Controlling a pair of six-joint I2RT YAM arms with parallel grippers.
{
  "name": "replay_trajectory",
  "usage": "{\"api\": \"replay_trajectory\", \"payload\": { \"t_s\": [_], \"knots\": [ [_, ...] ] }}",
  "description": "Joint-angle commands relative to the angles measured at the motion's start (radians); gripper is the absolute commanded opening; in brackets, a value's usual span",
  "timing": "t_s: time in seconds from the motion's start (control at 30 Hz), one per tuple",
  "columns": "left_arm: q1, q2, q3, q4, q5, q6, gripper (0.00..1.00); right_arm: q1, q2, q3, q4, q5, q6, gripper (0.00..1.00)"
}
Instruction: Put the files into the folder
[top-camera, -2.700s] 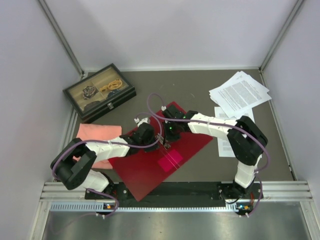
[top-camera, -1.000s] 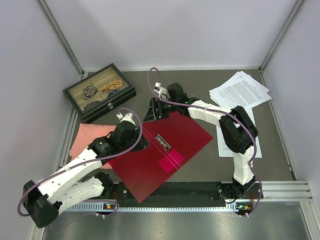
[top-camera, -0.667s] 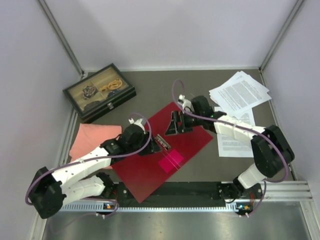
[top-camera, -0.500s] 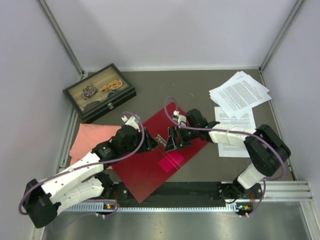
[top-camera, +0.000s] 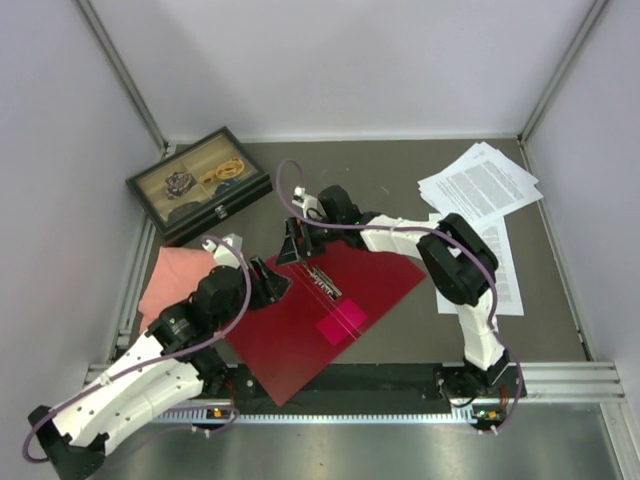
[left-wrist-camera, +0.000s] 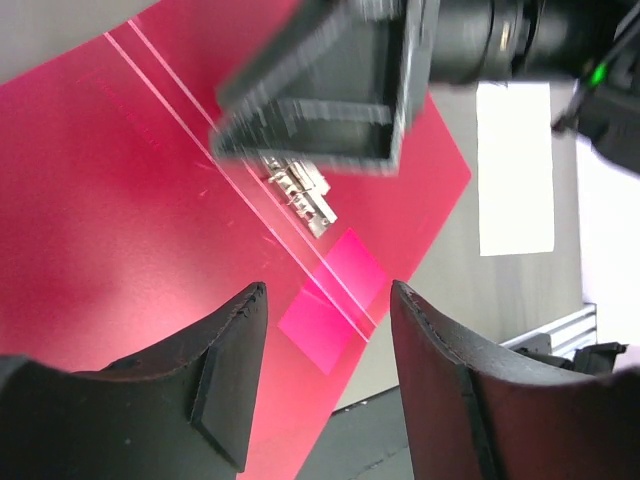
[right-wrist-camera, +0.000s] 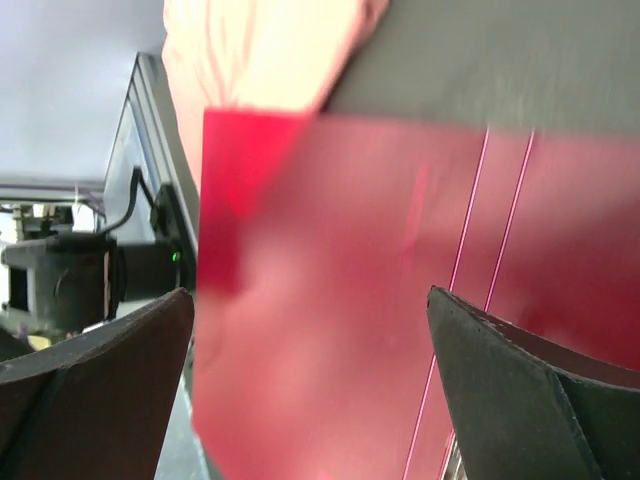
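— Folder position, operator?
— You have it lying flat and open, red, in the middle of the table, one corner toward the arm bases.
— Left gripper?
— Yours hangs over the folder's left part, fingers spread with nothing between them. The metal clip and pink sticker show just past the fingertips.
— Right gripper?
— You have it low over the folder's far left edge, jaws spread wide and gripping nothing. Its wrist view is blurred.
— Files?
— White printed sheets at the table's far right, off the folder and well apart from both your grippers, some beneath your right arm.
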Motion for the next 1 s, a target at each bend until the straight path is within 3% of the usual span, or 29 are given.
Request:
{"api": "replay_trajectory", "payload": {
  "t_s": [0.0, 0.13, 0.27, 0.43, 0.5, 0.7, 0.97],
  "knots": [
    [-0.002, 0.017, -0.037, -0.002, -0.005, -0.002, 0.57, -0.003, 0.087, 0.155, 0.045, -0.031, -0.056, 0.99],
    [-0.002, 0.153, -0.063, 0.081, 0.037, 0.003, 0.57, -0.025, 0.119, 0.245, -0.002, -0.019, -0.07, 0.99],
    [0.0, 0.359, -0.017, 0.104, -0.038, -0.037, 0.53, -0.104, -0.021, 0.195, -0.081, 0.053, -0.047, 0.99],
    [0.001, 0.638, 0.118, 0.087, -0.121, -0.04, 0.32, -0.236, -0.126, 0.121, -0.355, 0.28, -0.154, 0.99],
    [0.001, 0.716, 0.14, 0.116, -0.112, -0.011, 0.28, -0.317, -0.126, 0.109, -0.446, 0.317, -0.194, 0.99],
    [0.009, 0.892, 0.187, 0.225, -0.042, 0.036, 0.21, -0.441, -0.137, 0.086, -0.518, 0.398, -0.251, 0.99],
    [0.009, 1.072, 0.276, 0.27, 0.011, 0.044, 0.15, -0.449, -0.18, -0.039, -0.519, 0.484, -0.231, 0.98]
  ]
}}
